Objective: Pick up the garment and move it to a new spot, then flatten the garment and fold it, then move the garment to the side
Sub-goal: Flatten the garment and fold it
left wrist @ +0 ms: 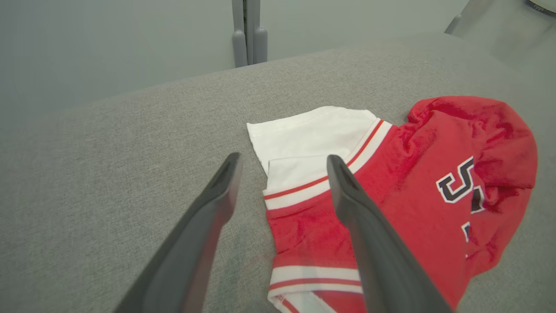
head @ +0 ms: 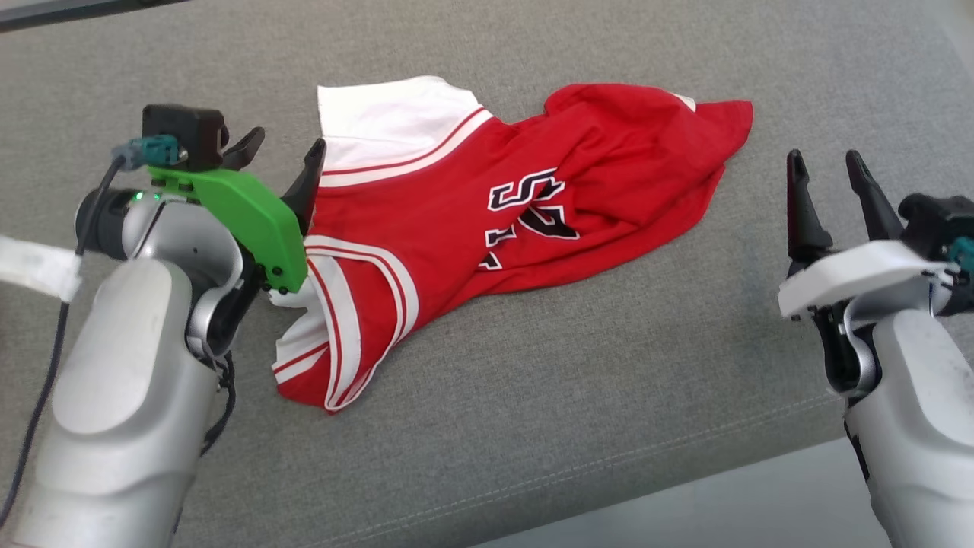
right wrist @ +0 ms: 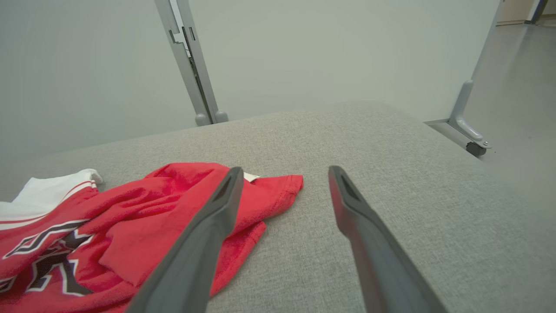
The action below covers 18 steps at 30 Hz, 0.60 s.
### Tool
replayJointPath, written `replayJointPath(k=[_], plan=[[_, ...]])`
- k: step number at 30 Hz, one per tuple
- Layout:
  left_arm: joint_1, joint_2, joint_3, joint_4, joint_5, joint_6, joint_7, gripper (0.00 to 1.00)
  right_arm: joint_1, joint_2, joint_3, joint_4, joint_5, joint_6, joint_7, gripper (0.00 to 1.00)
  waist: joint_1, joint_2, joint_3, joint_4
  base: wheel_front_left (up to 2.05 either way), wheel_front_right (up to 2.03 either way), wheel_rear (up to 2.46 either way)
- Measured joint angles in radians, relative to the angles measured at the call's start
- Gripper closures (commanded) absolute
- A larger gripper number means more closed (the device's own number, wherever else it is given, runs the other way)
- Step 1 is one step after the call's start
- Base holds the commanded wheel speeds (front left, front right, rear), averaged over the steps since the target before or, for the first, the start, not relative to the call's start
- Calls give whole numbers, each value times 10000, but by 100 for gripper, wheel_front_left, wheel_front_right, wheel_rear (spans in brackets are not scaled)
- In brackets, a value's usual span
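The garment (head: 487,228) is a red jersey with white sleeves, striped trim and dark lettering, lying crumpled across the middle of a grey cushion (head: 533,426). My left gripper (head: 285,144) hovers open at the garment's left edge, by the white sleeve (left wrist: 304,139), nothing between its fingers. In the left wrist view the left gripper (left wrist: 282,161) straddles the sleeve's edge from above. My right gripper (head: 825,164) stands open to the right of the garment's red hem (right wrist: 269,187), apart from it. Seen from the right wrist, the right gripper (right wrist: 284,171) has cushion and the edge of the red hem in view between its fingers.
The cushion's front edge (head: 685,472) runs diagonally at the lower right, with pale floor beyond. Behind the cushion stand grey panels with a metal post (right wrist: 191,65) and a wheeled foot (right wrist: 473,139). A cable (head: 46,365) hangs along my left arm.
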State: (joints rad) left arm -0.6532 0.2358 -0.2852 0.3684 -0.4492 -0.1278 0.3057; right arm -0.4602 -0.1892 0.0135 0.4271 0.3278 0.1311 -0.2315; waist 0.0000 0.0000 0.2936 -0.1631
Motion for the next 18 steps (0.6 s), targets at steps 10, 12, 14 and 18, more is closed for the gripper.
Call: replayJointPath(k=[10, 12, 14, 18], plan=[[-2716, 1375, -1605, 917, -2075, -12, 2015, 0, -3077, -560, 1425, 2627, 1367, 2, 330, 0, 1, 0, 1394, -601, 0, 0, 0], [-3163, 1576, -1756, 1193, -2518, -12, 2343, 0, -3581, -602, 1674, 3110, 1624, 2, 393, 0, 1, 0, 1627, -712, 0, 0, 0], [-3563, 1747, -1912, 1421, -2857, -12, 2673, 0, -4064, -648, 1875, 3551, 1906, 2, 504, 0, 2, 0, 1845, -818, 0, 0, 0], [-4229, 2054, -2094, 1900, -3469, -12, 3313, 0, -4940, -654, 2380, 4362, 2389, 2, 909, 0, 1, 0, 2261, -1015, 0, 0, 0]])
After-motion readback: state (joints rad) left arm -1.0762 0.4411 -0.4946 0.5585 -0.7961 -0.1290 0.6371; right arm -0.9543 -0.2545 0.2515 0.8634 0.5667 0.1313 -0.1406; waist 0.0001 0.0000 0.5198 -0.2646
